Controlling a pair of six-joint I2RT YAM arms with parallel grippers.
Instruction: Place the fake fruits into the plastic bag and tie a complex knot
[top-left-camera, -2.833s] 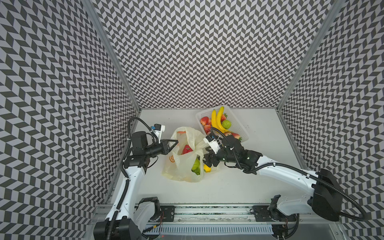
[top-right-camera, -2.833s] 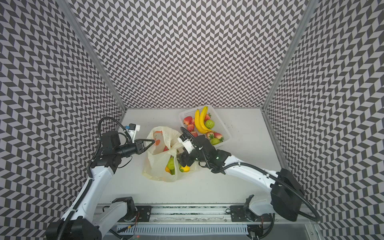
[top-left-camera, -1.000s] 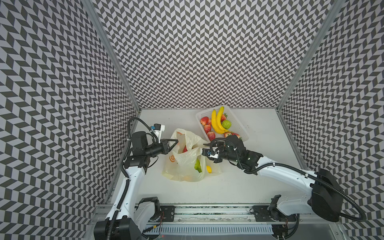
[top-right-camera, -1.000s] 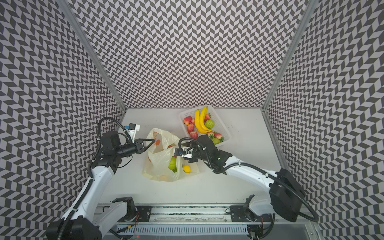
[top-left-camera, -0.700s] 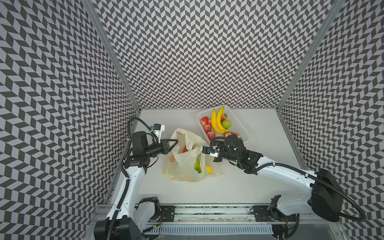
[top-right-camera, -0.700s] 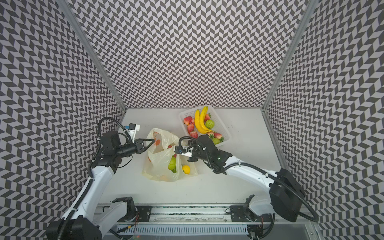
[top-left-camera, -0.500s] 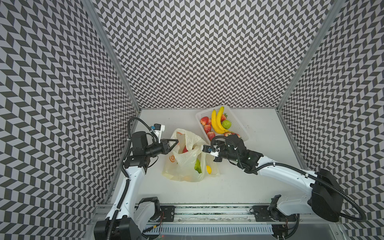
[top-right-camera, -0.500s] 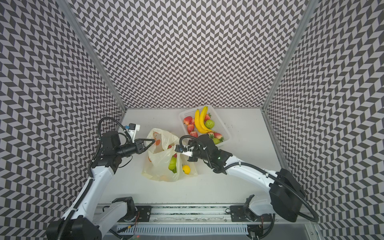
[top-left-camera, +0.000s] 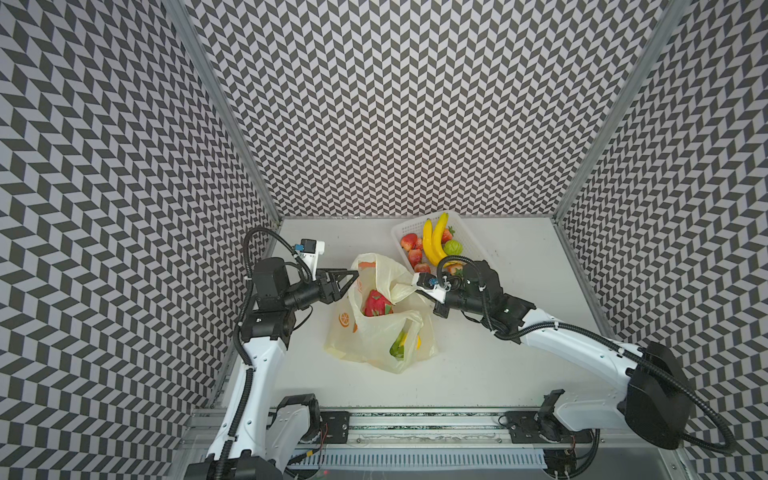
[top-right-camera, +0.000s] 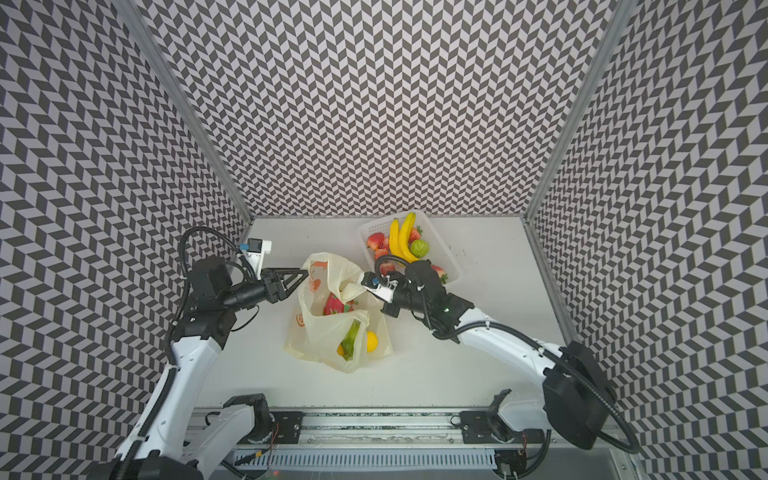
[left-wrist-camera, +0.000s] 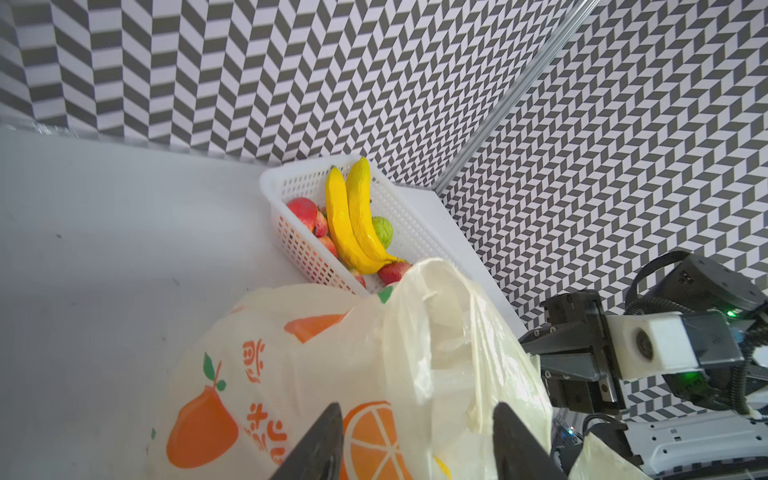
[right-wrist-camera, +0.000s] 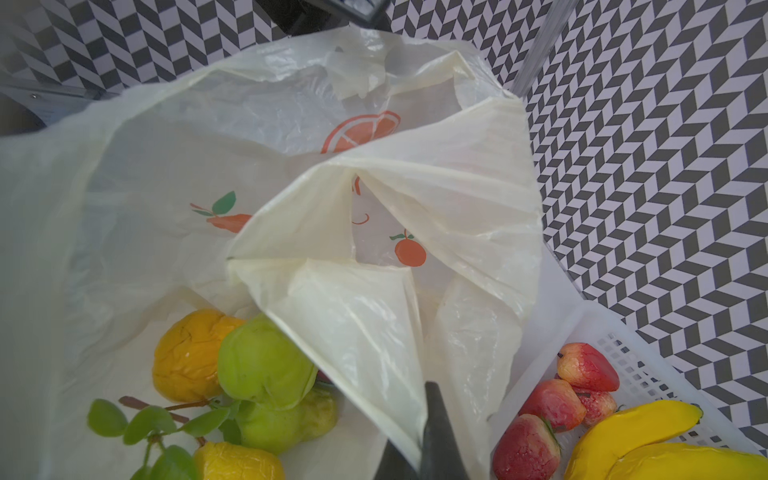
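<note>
Black-white chevron walls (top-left-camera: 395, 104) — white tabletop (top-left-camera: 478, 374), evenly lit.

There is one plastic bag (top-left-camera: 374, 336); one white basket (left-wrist-camera: 409, 220); two bananas (top-left-camera: 434, 245), at least four strawberries (right-wrist-camera: 586, 365) and one green fruit (top-left-camera: 453, 248) in the basket; one dragon fruit (top-left-camera: 376, 303), two green pears (right-wrist-camera: 266, 365) and two yellow-orange fruits (right-wrist-camera: 187, 353) in the bag.

The white worktop (top-left-camera: 498, 365) spans the cell's floor. Patterned walls (top-left-camera: 395, 124) close it in at the back and on both sides, and a metal rail (top-left-camera: 415, 417) runs along its front edge. Two things lie on it. A pale-yellow bag (top-left-camera: 365, 340) sits left of the middle, its bottom slumped on the surface. A white perforated basket (top-left-camera: 467, 235) stands askew at the back, just beside the bag's top. Whether they touch cannot be told.
</note>
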